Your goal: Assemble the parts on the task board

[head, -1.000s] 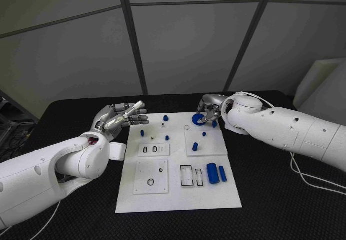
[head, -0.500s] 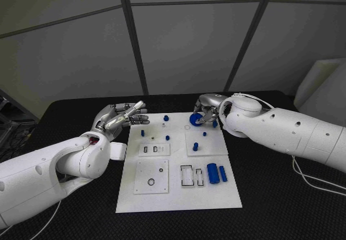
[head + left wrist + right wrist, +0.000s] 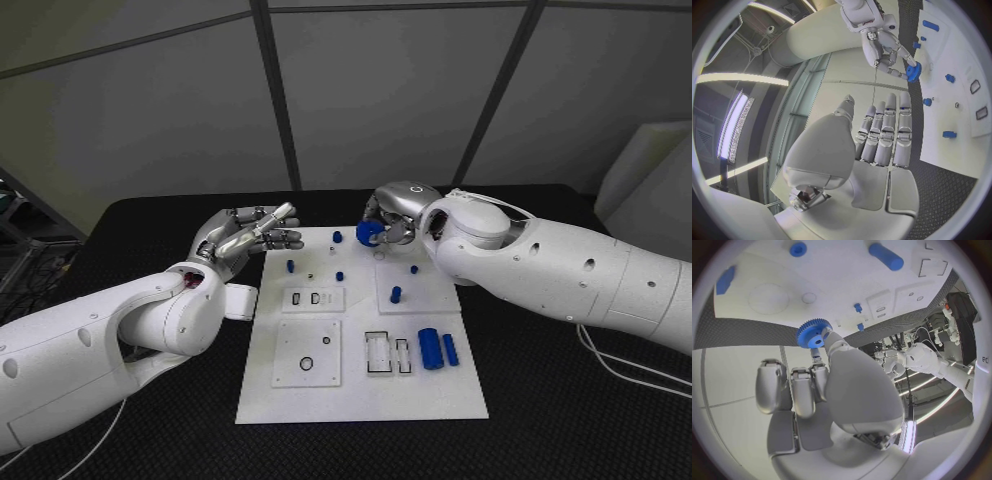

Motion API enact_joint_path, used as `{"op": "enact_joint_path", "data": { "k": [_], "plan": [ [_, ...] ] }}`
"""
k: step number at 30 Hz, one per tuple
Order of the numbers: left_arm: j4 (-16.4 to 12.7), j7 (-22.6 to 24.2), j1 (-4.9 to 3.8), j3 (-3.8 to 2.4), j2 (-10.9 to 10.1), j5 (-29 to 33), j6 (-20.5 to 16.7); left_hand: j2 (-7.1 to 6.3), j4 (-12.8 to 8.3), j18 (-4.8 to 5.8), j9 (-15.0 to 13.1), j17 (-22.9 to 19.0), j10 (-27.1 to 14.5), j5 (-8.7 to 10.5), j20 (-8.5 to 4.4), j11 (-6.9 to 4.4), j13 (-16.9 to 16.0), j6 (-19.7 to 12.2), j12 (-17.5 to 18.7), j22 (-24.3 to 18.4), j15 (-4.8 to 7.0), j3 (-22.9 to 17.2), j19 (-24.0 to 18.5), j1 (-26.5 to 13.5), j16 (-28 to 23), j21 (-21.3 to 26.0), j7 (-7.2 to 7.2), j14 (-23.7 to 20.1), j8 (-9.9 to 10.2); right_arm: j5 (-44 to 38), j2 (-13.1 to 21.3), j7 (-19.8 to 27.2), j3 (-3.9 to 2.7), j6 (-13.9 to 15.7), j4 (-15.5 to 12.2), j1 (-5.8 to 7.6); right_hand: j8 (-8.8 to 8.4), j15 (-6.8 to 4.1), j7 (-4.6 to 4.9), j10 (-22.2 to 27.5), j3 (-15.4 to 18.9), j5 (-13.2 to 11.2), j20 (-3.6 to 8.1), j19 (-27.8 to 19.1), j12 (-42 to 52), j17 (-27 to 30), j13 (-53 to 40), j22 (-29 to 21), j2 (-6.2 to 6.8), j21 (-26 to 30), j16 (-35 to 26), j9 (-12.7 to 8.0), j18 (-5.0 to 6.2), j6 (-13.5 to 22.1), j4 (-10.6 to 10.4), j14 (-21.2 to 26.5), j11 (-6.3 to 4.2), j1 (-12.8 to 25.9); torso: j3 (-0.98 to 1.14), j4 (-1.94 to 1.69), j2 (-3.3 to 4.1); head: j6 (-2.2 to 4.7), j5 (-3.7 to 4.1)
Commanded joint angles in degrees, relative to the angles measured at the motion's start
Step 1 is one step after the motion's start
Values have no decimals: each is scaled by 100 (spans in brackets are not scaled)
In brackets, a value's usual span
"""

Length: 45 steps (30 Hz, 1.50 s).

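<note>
The white task board (image 3: pixel 361 395) lies mid-table. My right hand (image 3: pixel 392 212) hovers over the board's far edge and pinches a blue gear (image 3: pixel 369 232) between thumb and a finger; the right wrist view shows the gear (image 3: pixel 812 333) above the board (image 3: pixel 836 270). Just off the board's far left corner is my left hand (image 3: pixel 245 232), with fingers (image 3: pixel 882 132) stretched out and nothing in it. From the left wrist view the gear (image 3: pixel 912 71) shows in the other hand. Small blue pegs (image 3: pixel 339 276) stand on the board's far half. A thick blue cylinder (image 3: pixel 428 348) lies near its right edge.
A slimmer blue rod (image 3: pixel 450 348) lies beside the cylinder. A black ring (image 3: pixel 303 363) sits on the near left square plate, and rectangular slots (image 3: pixel 378 352) are cut mid-board. Black table (image 3: pixel 577 400) surrounds the board on all sides.
My right hand has carried the blue gear leftward along the board's far edge, toward the middle. The left hand has stayed in place.
</note>
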<state>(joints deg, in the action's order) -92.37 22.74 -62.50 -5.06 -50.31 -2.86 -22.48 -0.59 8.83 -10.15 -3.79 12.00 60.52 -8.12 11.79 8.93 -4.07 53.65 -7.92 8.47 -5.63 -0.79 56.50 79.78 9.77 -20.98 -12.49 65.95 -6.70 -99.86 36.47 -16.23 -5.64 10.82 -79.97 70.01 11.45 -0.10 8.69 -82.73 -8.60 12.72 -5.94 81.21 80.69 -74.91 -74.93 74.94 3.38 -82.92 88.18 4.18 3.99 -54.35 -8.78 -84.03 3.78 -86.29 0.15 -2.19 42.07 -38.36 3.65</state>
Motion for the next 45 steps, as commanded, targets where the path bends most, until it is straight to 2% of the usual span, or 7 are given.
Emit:
{"op": "enact_joint_path", "data": {
  "k": [1,6,12,17,22,26,45],
  "plan": [
    [-15,-4,-9,-5,-4,-62,62,45,-37,-29,6,8,-10,30,23,32,8,11,23,-7,-42,-12,21,3,-27,22,-18,-8,18,-305,-135,-24,0,318,15,-2,17,-32,2,-49,-47,-22,5,30,42,-1074,-550,111,3,-38,13,10,-106,-28,-9,-508,-9,34,-1,-2,4,3,-51],
    [-21,-2,-10,-5,-5,-62,63,45,-37,-29,6,8,-10,30,23,32,8,11,23,-7,-42,-12,21,3,-27,22,-18,-8,18,-348,-420,14,7,370,159,-25,15,-33,2,-50,-55,-23,6,35,44,-1079,-552,119,4,-42,15,9,-108,-30,-7,-509,-9,35,-4,-6,7,-5,-97],
    [-12,1,-11,-6,-17,-62,61,45,-37,-29,6,8,-10,30,23,32,8,11,23,-7,-42,-12,21,3,-27,22,-18,-8,18,-330,-715,94,56,331,388,-51,7,-32,4,-55,-69,-30,7,38,49,-1080,-559,125,12,-45,16,5,-109,-32,-10,-509,-7,54,-1,-15,14,-29,-148],
    [13,5,-13,-7,-32,-63,50,45,-37,-29,6,8,-10,30,23,32,8,11,23,-7,-42,-12,21,3,-27,22,-18,-8,18,-282,-865,156,78,292,534,-83,5,-32,4,-57,-72,-31,7,39,53,-1084,-563,127,13,-46,18,5,-109,-32,-10,-510,-6,58,-10,-33,23,-48,-149],
    [38,7,-15,-7,-35,-63,41,45,-37,-29,6,8,-10,30,23,32,8,11,23,-7,-42,-12,21,3,-27,22,-18,-8,18,-196,-967,241,169,237,651,-101,0,-32,5,-59,-78,-31,7,41,55,-1085,-566,129,17,-47,18,2,-110,-30,-11,-510,-6,66,-5,-22,15,-62,-172],
    [56,11,-18,-8,-37,-63,35,45,-37,-29,6,8,-10,30,23,32,8,11,23,-7,-42,-12,21,3,-27,22,-18,-8,18,-132,-1038,305,211,206,764,-107,-14,-29,10,-59,-89,-30,6,40,56,-1087,-568,129,30,-46,19,-4,-110,-22,-13,-510,-2,90,-7,-29,16,-71,-176],
    [76,5,-30,-8,-27,-63,43,49,-48,-29,6,12,-16,31,25,34,10,9,36,-10,-45,-9,21,11,-43,27,-19,-12,27,-36,-1229,439,237,124,1140,-137,-47,-23,20,-43,-123,-18,3,37,41,-1097,-556,127,42,-45,23,-16,-110,1,-9,-512,7,123,-1,-17,16,-99,-206]
  ]
}}
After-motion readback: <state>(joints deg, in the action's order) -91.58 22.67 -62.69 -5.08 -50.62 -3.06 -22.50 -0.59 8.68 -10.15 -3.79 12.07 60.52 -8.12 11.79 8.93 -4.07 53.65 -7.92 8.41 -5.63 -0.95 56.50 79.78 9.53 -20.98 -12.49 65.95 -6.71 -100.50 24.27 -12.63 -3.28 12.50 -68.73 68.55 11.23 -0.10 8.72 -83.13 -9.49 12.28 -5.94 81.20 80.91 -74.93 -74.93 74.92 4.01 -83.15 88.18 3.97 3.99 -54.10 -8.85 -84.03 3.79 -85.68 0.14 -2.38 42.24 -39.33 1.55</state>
